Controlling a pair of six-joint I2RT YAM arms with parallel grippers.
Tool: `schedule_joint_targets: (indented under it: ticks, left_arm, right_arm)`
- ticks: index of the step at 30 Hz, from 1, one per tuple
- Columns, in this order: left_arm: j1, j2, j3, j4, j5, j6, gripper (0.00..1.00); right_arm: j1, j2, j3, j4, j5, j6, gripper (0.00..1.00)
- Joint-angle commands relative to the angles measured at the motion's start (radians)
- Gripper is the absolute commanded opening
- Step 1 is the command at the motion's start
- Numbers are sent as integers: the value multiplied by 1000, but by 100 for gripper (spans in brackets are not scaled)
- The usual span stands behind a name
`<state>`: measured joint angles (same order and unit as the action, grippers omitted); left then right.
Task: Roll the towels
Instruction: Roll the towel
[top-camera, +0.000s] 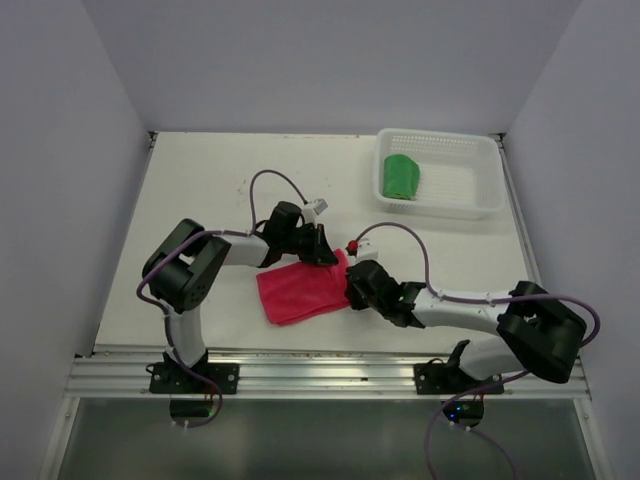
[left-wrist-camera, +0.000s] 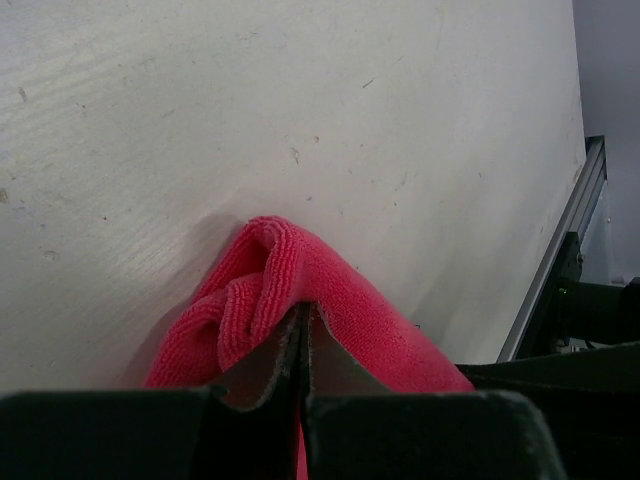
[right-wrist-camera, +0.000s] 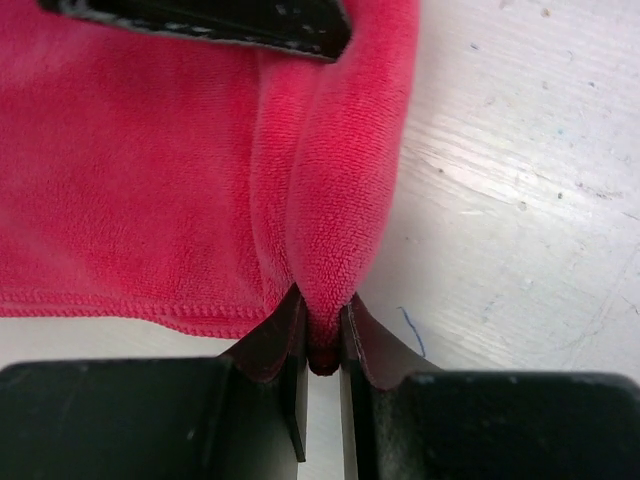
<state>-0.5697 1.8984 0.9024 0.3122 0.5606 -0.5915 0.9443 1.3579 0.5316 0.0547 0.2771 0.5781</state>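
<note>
Top view: pink towel (top-camera: 298, 290) lies on table (top-camera: 200, 190). Left gripper (top-camera: 326, 256) pinches its far corner tight. Right gripper (top-camera: 350, 285) squeezes fold at right edge. Green towel (top-camera: 402, 177) sits in basket (top-camera: 470, 205).

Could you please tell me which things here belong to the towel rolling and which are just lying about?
Part of the job: pink towel, pinched by the left gripper and right gripper; green towel; white mesh basket, holding the green towel.
Just lying about: table.
</note>
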Motion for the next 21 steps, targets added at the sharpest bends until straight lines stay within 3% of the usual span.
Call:
schedule_joint_targets:
  ticks: [1,12,21]
  left_arm:
    - [27,8,0,-140,-107,38,3]
    - [93,-87,23,-209,-102,56,4]
    - [103,-185,15,-236,-102,48,5]
  right_arm:
    - [105,39,89,-101,189,-87,0]
    - [258,257,312,-373,499,-50,0]
    - [312,355,445,-538,616,-26,0]
